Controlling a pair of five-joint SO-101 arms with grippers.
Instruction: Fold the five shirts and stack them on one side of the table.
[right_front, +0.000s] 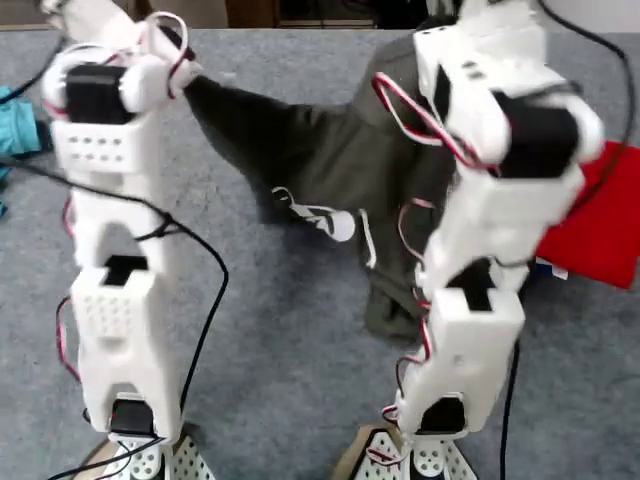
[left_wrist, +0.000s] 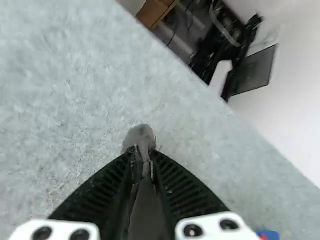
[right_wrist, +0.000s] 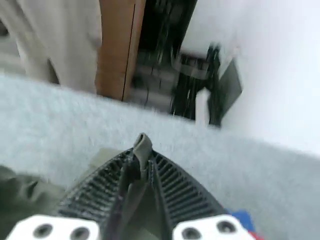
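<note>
My left hand (left_wrist: 142, 156) and right hand (right_wrist: 141, 156) each pinched the unfolded dark olive cloth shirt (right_front: 340, 160); a flat red shirt (right_front: 600, 225) lay right; most work probably remained.

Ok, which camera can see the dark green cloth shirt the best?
The high view: the dark green cloth shirt stretches across the table between both arms there. The wrist views each show a small pinch of it in the left gripper and right gripper.

shirt (right_front: 330, 160) on table (right_front: 280, 330), second shirt (right_front: 600, 235) right
</note>
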